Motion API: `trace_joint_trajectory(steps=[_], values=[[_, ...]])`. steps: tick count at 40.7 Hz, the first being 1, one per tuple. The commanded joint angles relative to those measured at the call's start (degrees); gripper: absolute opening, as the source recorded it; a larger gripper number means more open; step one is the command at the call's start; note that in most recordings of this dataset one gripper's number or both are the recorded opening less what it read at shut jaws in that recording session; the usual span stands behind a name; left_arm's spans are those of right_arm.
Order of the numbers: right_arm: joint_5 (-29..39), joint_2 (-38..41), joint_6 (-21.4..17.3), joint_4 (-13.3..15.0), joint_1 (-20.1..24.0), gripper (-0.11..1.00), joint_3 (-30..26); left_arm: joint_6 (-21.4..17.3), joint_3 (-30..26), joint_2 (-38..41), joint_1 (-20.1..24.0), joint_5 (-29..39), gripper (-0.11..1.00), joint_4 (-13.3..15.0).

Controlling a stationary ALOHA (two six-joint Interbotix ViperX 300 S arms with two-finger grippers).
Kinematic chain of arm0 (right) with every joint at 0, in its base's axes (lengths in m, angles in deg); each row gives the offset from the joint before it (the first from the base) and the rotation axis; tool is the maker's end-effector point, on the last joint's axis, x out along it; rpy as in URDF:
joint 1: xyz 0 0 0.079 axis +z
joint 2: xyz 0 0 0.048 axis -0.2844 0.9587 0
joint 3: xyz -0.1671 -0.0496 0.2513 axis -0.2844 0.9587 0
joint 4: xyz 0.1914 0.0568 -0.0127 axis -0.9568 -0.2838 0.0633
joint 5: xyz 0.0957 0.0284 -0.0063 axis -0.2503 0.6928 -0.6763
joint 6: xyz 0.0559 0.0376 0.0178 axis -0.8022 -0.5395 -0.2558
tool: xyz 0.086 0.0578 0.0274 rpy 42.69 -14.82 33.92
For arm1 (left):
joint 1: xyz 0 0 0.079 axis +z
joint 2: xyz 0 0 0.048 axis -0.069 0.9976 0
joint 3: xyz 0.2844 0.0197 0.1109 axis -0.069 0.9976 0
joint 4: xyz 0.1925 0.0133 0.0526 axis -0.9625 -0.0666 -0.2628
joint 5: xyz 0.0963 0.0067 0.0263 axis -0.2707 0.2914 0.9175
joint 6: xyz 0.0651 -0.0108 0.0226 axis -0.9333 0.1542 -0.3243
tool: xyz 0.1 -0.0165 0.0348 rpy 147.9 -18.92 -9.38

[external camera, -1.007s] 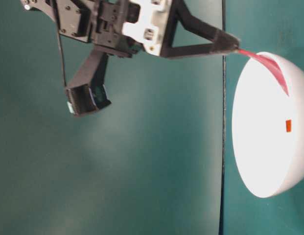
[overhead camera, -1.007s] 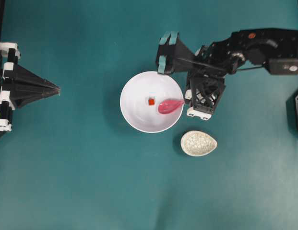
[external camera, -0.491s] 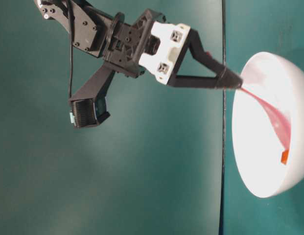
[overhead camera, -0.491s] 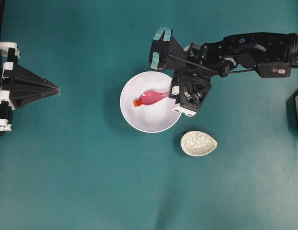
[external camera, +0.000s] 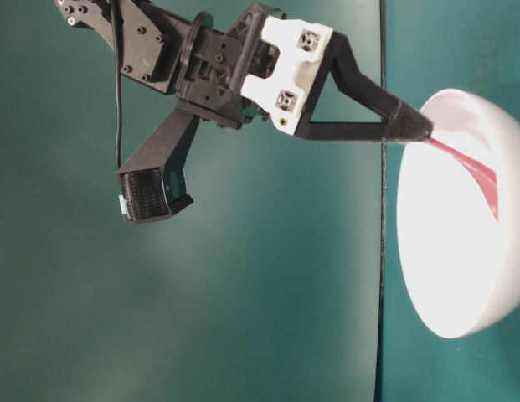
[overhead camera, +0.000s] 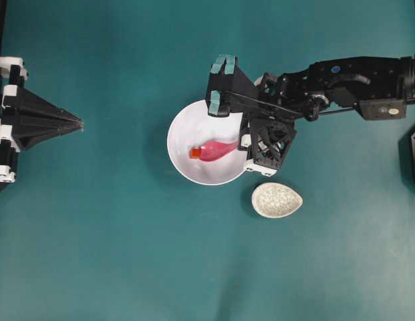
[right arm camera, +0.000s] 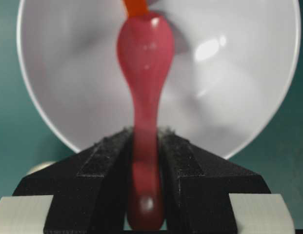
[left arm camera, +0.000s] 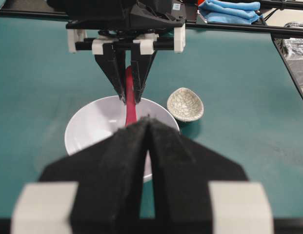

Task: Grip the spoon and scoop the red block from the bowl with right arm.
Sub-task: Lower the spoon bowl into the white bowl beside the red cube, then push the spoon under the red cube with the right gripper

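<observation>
Right tool (right arm camera: 144, 161) gripping spoon (right arm camera: 144, 63), red block (overhead camera: 194, 153) at tip

Light is bright and even from above, with soft, short shadows beside the bowl (overhead camera: 184, 164) and the speckled dish (overhead camera: 277, 200). In the table-level view the bowl's inside blows out to near-white glare. The right wrist view is soft: the spoon (right arm camera: 144, 58) is blurred and a highlight smears across the bowl. The left wrist view's nearest gripper pads are out of focus.
</observation>
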Motion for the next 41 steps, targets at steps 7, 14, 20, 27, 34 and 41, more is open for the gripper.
trace_joint_trajectory(steps=[7, 14, 20, 27, 34, 41], values=[[-3.16, -0.7, 0.09, 0.35, 0.44, 0.24, -1.49, -0.09, -1.58, 0.44, 0.0, -0.62, 0.0, -0.18], [-5.54, -0.7, -0.26, 0.79, 0.44, 0.24, -1.23, -0.09, -1.58, 0.44, 0.0, -0.62, 0.0, -0.18], [-4.83, -0.88, -0.35, 0.7, 0.44, 0.24, -1.05, 0.0, -1.58, 0.44, 0.0, -0.62, 0.0, -0.18], [-1.14, -1.67, -1.93, 0.53, 0.44, 0.24, 0.0, 0.53, -1.58, 0.44, 0.0, -0.62, 0.0, -0.18], [4.31, -3.6, -5.36, 0.44, 0.44, 0.24, -0.18, 0.62, -1.58, 0.44, 0.0, -0.62, 0.0, -0.18], [9.05, -5.71, -6.42, 0.44, 0.44, 0.24, -1.41, 0.62, -1.67, 0.44, 0.0, -0.62, 0.0, -0.18]])
